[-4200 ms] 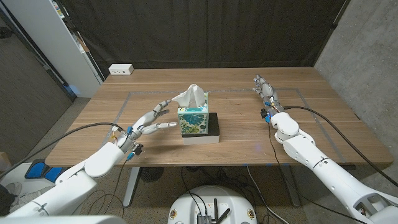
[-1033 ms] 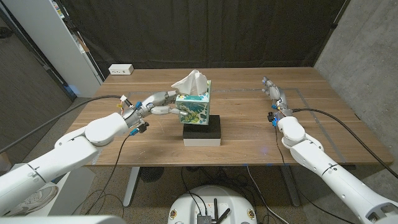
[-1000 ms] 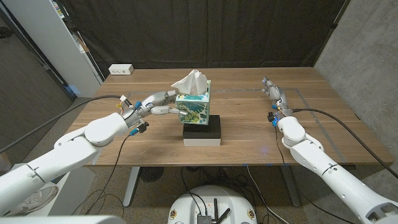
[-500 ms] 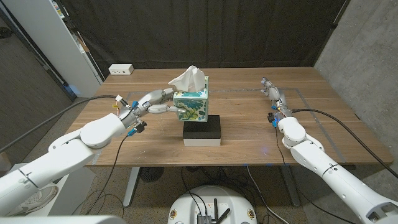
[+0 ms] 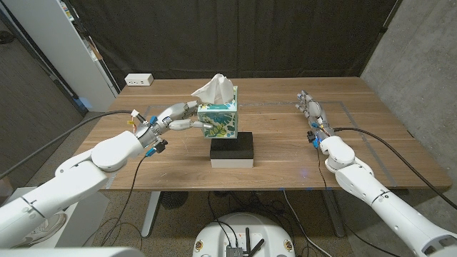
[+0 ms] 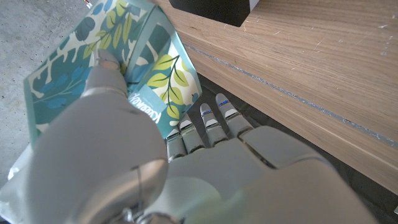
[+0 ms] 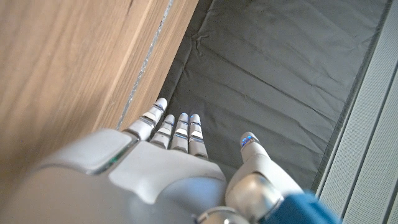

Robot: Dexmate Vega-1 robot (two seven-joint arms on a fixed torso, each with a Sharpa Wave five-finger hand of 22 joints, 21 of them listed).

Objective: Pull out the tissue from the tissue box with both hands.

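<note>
Tissue box (image 5: 218,120), head view: I see the leaf-printed box raised off the black block (image 5: 232,148) near the table's (image 5: 285,150) middle, apparently clear of the block's top. A white tissue (image 5: 213,90) stands up from its opening. My left hand (image 5: 171,118) grips the box from its left side, with fingers along the side face and the thumb across the front. My right hand (image 5: 308,107) is well apart from the box, over the table's right part, fingers extended together and holding nothing. A white power strip (image 5: 138,80) lies at the table's far left corner.

Left wrist view: the left hand (image 6: 186,168) is wrapped around the tissue box (image 6: 134,68), the thumb (image 6: 106,93) pressed on the printed face and the fingers (image 6: 211,121) reaching along the adjoining side. The black block (image 6: 217,9) sits on the table (image 6: 323,68) beyond.

Right wrist view: the right hand (image 7: 168,168) is open, fingers (image 7: 177,130) straight and close together, the thumb set apart, beside the table (image 7: 68,68) edge and a dark curtain (image 7: 273,62). It does not touch the wood.
</note>
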